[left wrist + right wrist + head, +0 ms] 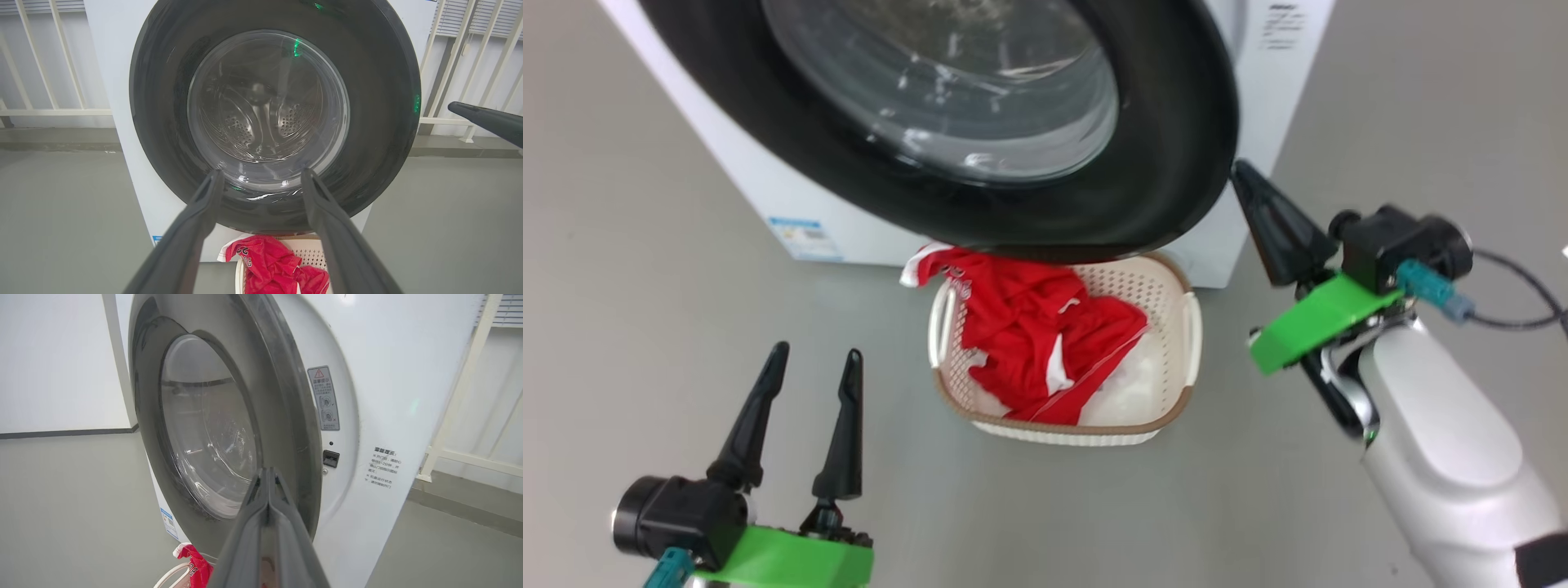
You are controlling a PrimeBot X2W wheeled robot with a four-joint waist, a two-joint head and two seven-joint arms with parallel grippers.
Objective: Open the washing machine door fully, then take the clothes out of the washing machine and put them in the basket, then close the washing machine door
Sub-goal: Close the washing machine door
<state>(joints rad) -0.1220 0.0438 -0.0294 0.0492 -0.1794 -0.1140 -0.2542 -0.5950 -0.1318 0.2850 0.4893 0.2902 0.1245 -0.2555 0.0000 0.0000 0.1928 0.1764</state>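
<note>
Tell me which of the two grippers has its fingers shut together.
The right gripper, near the rim of the washing machine door: its two dark fingers meet in one point. The left gripper has its fingers standing apart, holding nothing.

A smooth, matte grey floor (pixel 645 269) carries everything. A white, boxy front-loading washing machine (pixel 1266 106) stands on it, its base meeting the floor along a straight edge. Just in front of that base a small cream-white perforated plastic basket with a brown woven-look rim (pixel 1078 434) sits flat on the floor. Whether it touches the machine cannot be told.
</note>
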